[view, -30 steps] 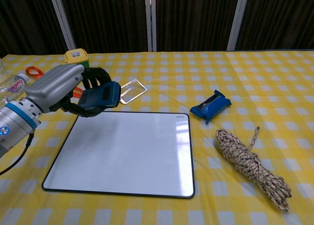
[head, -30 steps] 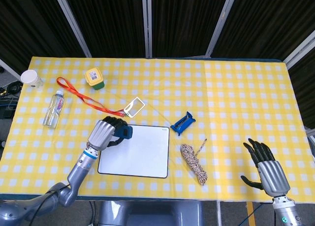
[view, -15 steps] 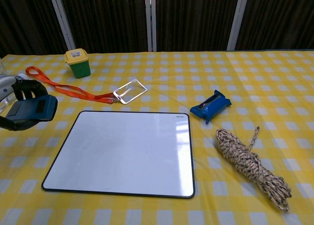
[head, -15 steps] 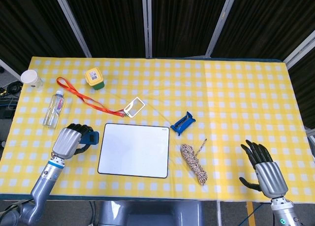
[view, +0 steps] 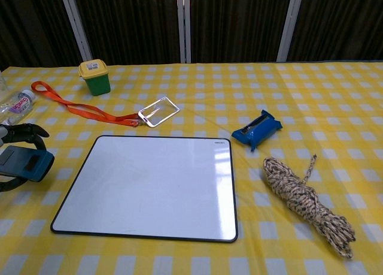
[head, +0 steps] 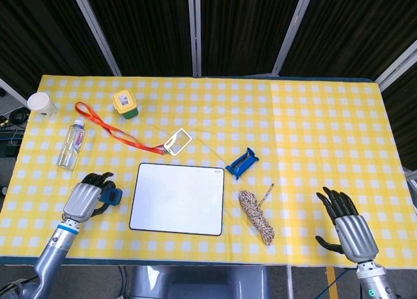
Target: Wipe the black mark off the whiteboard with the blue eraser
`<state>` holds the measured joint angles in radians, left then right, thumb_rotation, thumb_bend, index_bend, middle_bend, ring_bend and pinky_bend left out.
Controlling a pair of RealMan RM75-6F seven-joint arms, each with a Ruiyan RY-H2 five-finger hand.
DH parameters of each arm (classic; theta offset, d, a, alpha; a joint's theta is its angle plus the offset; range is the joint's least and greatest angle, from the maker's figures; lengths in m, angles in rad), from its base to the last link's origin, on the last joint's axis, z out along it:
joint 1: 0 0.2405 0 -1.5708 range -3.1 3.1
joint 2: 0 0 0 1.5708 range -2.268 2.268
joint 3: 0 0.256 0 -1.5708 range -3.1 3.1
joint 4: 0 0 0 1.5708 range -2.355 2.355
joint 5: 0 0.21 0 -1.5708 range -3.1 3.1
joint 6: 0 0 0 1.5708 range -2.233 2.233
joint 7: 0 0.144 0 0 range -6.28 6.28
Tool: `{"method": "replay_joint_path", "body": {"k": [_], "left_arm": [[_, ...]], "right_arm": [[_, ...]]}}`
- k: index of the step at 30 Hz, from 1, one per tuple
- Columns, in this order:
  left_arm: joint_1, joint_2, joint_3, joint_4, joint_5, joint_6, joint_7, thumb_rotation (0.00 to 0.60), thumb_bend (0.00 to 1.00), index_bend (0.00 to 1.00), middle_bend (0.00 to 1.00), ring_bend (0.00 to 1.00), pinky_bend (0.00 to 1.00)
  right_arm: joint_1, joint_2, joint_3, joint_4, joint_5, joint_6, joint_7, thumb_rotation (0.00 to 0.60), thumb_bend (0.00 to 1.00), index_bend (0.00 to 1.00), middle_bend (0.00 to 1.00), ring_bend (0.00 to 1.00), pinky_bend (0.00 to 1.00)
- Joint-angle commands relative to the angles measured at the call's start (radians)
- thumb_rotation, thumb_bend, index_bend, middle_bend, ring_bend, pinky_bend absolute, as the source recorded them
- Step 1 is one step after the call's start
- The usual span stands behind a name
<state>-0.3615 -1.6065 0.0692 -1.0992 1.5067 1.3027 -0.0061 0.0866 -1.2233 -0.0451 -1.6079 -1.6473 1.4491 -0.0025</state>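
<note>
The whiteboard lies flat near the table's front edge, its surface plain white with no mark showing. My left hand is off the board's left side, low over the cloth, gripping the blue eraser. In the chest view only its dark fingers and the eraser show at the left edge. Far to the right, my right hand hovers near the front edge with fingers spread and nothing in it.
A coiled rope and a blue snack packet lie right of the board. Behind it are a badge holder on an orange lanyard, a yellow-lidded jar, a water bottle and a cup.
My left hand carried the eraser off the board's upper left corner, leftward and down toward the cloth. The right hand drifted slightly toward the front edge.
</note>
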Motion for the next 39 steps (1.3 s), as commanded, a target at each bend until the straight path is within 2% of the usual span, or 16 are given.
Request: {"method": "replay_joint_path", "body": {"k": [1, 6, 12, 15, 17, 19, 23, 32, 39], "left_arm": [[0.007, 0.009, -0.001, -0.019, -0.008, -0.013, -0.003, 0.6, 0.42, 0.16, 0.0, 0.05, 0.07], [0.015, 0.047, -0.003, -0.08, -0.023, -0.038, -0.013, 0.6, 0.33, 0.07, 0.0, 0.0, 0.0], [0.029, 0.097, -0.017, -0.15, -0.016, -0.004, -0.019, 0.6, 0.26, 0.01, 0.0, 0.0, 0.0], [0.045, 0.128, -0.032, -0.202, -0.001, 0.053, -0.033, 0.6, 0.23, 0.0, 0.0, 0.0, 0.0], [0.068, 0.162, -0.04, -0.255, 0.026, 0.126, -0.047, 0.6, 0.23, 0.0, 0.0, 0.0, 0.0], [0.124, 0.201, -0.038, -0.294, 0.065, 0.253, -0.038, 0.6, 0.22, 0.0, 0.0, 0.0, 0.0], [0.18, 0.236, -0.02, -0.314, 0.077, 0.317, 0.004, 0.6, 0.2, 0.0, 0.0, 0.0, 0.0], [0.221, 0.287, -0.026, -0.34, 0.04, 0.325, -0.028, 0.6, 0.2, 0.0, 0.0, 0.0, 0.0], [0.239, 0.293, -0.026, -0.333, -0.003, 0.275, -0.03, 0.6, 0.2, 0.0, 0.0, 0.0, 0.0]], "right_arm": [[0.001, -0.005, -0.004, 0.002, -0.005, -0.003, -0.009, 0.6, 0.07, 0.01, 0.0, 0.0, 0.0], [-0.001, -0.009, -0.006, 0.003, -0.008, -0.001, -0.018, 0.6, 0.07, 0.01, 0.0, 0.0, 0.0], [-0.004, -0.006, -0.005, -0.002, -0.016, 0.013, -0.017, 0.6, 0.07, 0.01, 0.0, 0.0, 0.0], [-0.006, -0.003, -0.003, -0.004, -0.019, 0.022, -0.015, 0.6, 0.07, 0.01, 0.0, 0.0, 0.0], [-0.008, 0.001, -0.002, -0.006, -0.021, 0.029, -0.01, 0.6, 0.07, 0.01, 0.0, 0.0, 0.0], [-0.009, 0.006, 0.003, -0.008, -0.022, 0.039, -0.004, 0.6, 0.07, 0.01, 0.0, 0.0, 0.0], [-0.008, 0.008, 0.006, -0.008, -0.025, 0.044, 0.0, 0.6, 0.07, 0.01, 0.0, 0.0, 0.0], [-0.011, 0.012, 0.008, -0.011, -0.039, 0.062, -0.003, 0.6, 0.07, 0.0, 0.0, 0.0, 0.0], [-0.015, 0.013, 0.006, -0.012, -0.043, 0.069, -0.01, 0.6, 0.07, 0.0, 0.0, 0.0, 0.0]]}}
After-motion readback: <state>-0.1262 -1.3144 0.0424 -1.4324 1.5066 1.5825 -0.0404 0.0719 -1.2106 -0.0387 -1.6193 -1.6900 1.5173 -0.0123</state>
